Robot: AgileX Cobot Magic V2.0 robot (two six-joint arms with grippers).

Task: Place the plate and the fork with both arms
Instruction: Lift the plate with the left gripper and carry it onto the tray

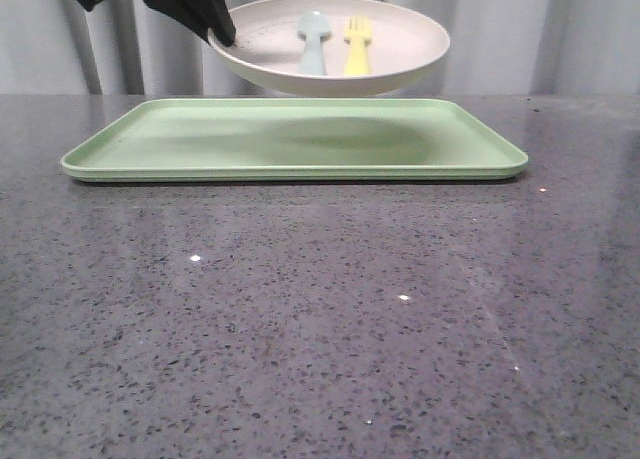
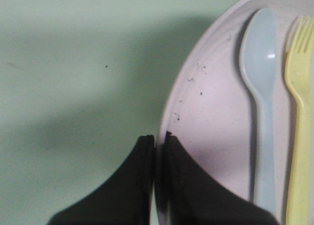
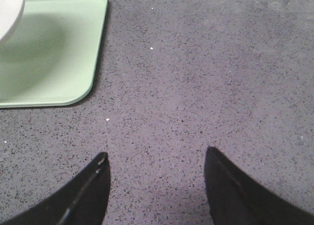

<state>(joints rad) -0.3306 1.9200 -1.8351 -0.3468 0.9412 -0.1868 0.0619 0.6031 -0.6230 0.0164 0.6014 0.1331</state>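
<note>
While our left hand (image 1: 222,31) is clenched on one edge of the plate (image 1: 400,39), we hold it in the air above the green tray (image 1: 150,144). The yellow fork (image 1: 357,47) and a pale blue spoon (image 1: 313,41) lie loose inside. A tilt could make them slide out, and a one-sided pinch may slip. Our right hand (image 3: 156,173) is released above the worktop (image 3: 221,78).

This looks like a staged test bench, not a lived-in kitchen. A dark grey speckled stone-look table (image 1: 320,329) fills the near view, and a plain pale pleated curtain (image 1: 560,34) closes off the far side. The only furnishings are toy-like plastic tableware: a light green tray (image 1: 200,144), a plate (image 1: 400,34), a yellow fork (image 1: 357,47) and a pale blue spoon (image 1: 313,44).
</note>
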